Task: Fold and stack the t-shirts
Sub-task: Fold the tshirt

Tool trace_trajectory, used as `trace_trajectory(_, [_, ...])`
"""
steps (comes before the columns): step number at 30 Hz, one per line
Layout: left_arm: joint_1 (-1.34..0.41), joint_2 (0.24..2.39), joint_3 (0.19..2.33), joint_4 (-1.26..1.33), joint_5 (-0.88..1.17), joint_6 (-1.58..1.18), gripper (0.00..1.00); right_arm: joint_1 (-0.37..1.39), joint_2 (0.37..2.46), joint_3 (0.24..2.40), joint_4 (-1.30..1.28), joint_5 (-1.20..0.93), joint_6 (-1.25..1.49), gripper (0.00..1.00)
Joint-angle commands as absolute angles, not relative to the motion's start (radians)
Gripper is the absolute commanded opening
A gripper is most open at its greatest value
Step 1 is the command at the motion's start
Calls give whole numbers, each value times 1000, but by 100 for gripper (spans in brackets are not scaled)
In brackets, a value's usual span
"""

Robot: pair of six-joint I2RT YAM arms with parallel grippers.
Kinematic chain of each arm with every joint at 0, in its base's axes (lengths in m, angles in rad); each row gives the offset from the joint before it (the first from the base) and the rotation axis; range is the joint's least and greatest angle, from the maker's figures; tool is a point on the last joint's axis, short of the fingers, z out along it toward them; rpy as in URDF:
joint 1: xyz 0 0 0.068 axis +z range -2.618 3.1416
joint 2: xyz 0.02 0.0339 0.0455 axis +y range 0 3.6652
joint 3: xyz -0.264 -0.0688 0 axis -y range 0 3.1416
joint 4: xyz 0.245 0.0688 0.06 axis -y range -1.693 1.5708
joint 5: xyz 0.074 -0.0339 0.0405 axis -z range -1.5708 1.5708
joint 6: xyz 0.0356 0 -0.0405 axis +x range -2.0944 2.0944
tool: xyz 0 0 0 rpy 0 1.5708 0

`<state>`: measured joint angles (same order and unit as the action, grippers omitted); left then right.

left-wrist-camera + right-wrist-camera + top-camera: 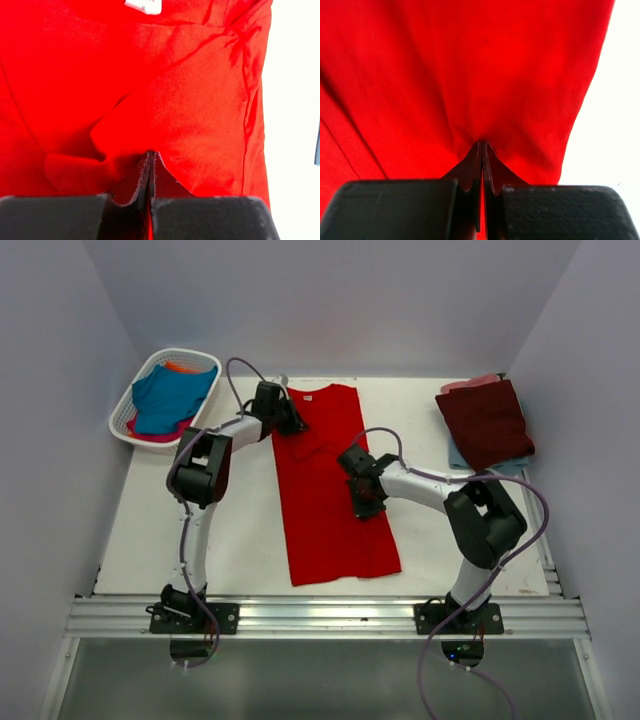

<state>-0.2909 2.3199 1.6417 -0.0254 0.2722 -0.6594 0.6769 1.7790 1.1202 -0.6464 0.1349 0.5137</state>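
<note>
The bright red t-shirt lies lengthwise down the middle of the table, its sides folded in to a long strip. My left gripper is shut on the cloth at the shirt's far left corner; the left wrist view shows the jaws pinching a red fold below the white neck label. My right gripper is shut on the shirt's right edge near its middle; red cloth fills the right wrist view. A folded dark maroon t-shirt lies on a pale blue one at the far right.
A white lattice basket stands at the far left with a teal blue t-shirt, an orange one and a pink one in it. Purple cables loop over both arms. A metal rail runs along the near table edge.
</note>
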Motion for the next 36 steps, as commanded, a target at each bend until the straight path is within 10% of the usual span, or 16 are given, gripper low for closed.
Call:
trace_trajectory(1, [-285, 2428, 1718, -87, 287, -588, 0, 695, 1761, 1173, -678, 117, 560, 0])
trace_trajectory(17, [-278, 2501, 1856, -17, 478, -551, 0, 704, 1749, 1223, -663, 135, 572, 0])
trace_trajectory(24, [-296, 2093, 1613, 84, 410, -486, 0, 704, 1606, 1143, -604, 175, 563, 0])
trace_trajectory(27, [-307, 1918, 1438, 94, 347, -483, 25, 703, 1537, 1077, -563, 196, 551, 0])
trace_trajectory(30, [-328, 1766, 1260, 109, 282, -471, 51, 704, 1473, 1008, -523, 224, 542, 27])
trace_trajectory(36, [-394, 1508, 922, 3, 196, -517, 54, 631, 1416, 921, -538, 244, 557, 67])
